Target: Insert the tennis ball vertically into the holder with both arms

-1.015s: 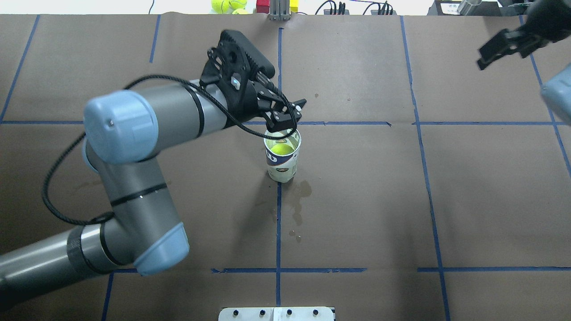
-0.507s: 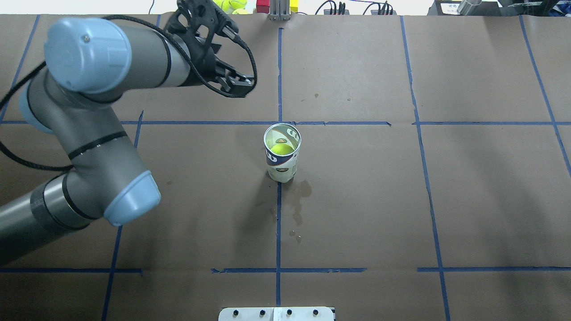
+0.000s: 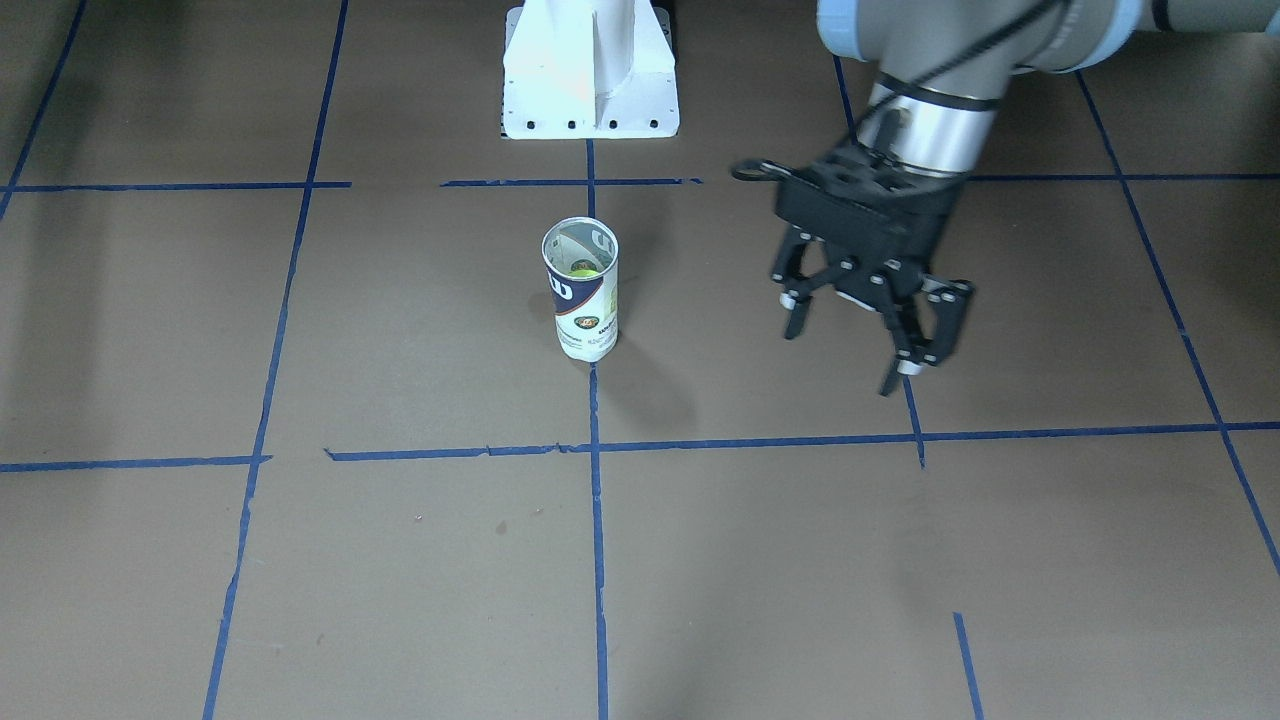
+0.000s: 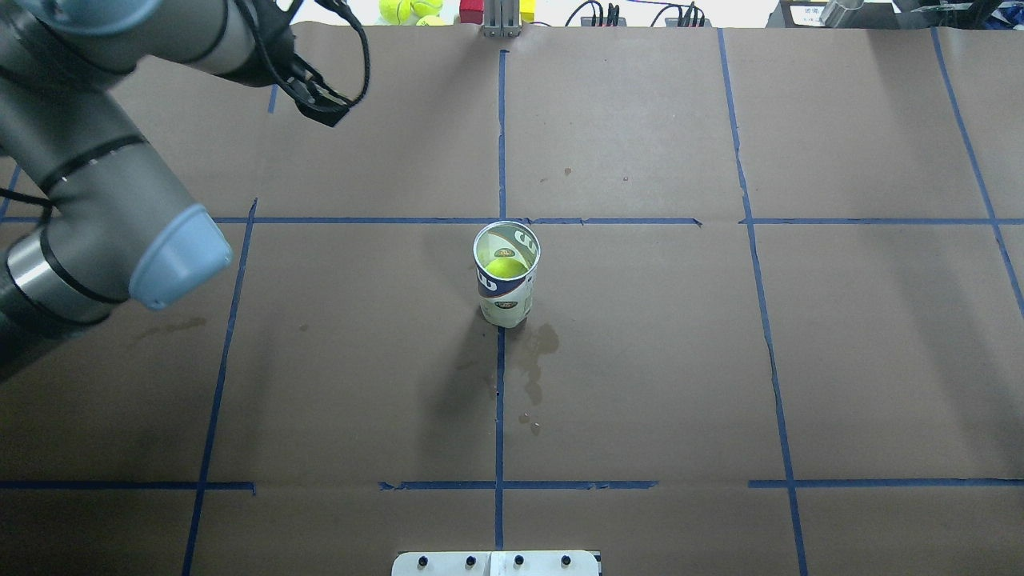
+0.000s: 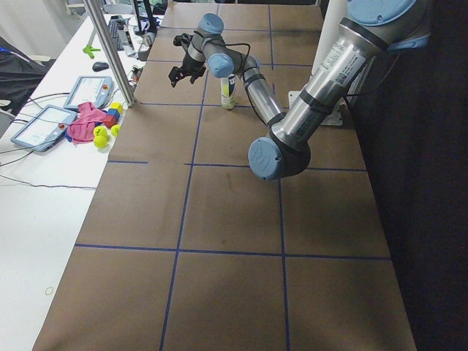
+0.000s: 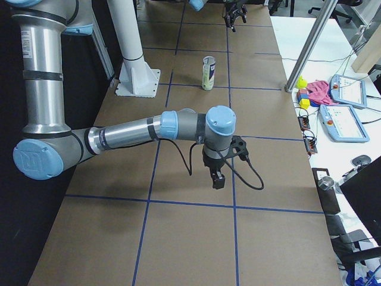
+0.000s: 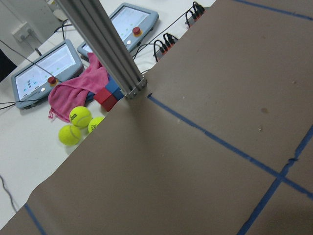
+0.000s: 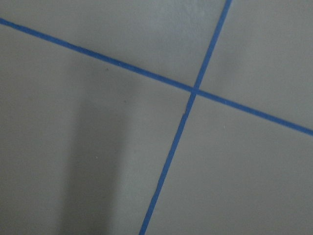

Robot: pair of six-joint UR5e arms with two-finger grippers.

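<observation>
**While ball sits in holder, both grippers hang clear**

Since the left gripper [image 3: 850,345] is spread wide with nothing between its fingers, I read the insertion as done; what's left is parking. It hangs over the bench toward the far-left corner, well apart from the holder. The right gripper [image 6: 217,179] hangs high toward the bench's right end. It shows from the side only, but its jaws stand wide open. Its wrist cam shows nothing but a tape cross on paper.

Holder [image 4: 506,280] stands upright at bench middle on the centre tape line [image 4: 499,400], mouth up. Tennis ball [image 4: 502,268] is inside, low in the can, with room above it.

Next move, my guess: nothing delicate, just keep both arms off the can. It looks tall and light, and a brush could tip it. If another ball goes in, one gripper steadies the wall while the other drops straight down the mouth.

Surface is brown paper [image 4: 880,360] with a blue tape grid and a dark stain [image 4: 546,340] just beside the holder, toward the near edge. White pedestal [image 3: 590,70] sits at the near edge. Past the far edge there's a white desk with spare balls [image 7: 80,117], pink cloth [image 7: 78,93], pendants [image 7: 46,71] and an aluminium post [image 7: 105,46].
</observation>
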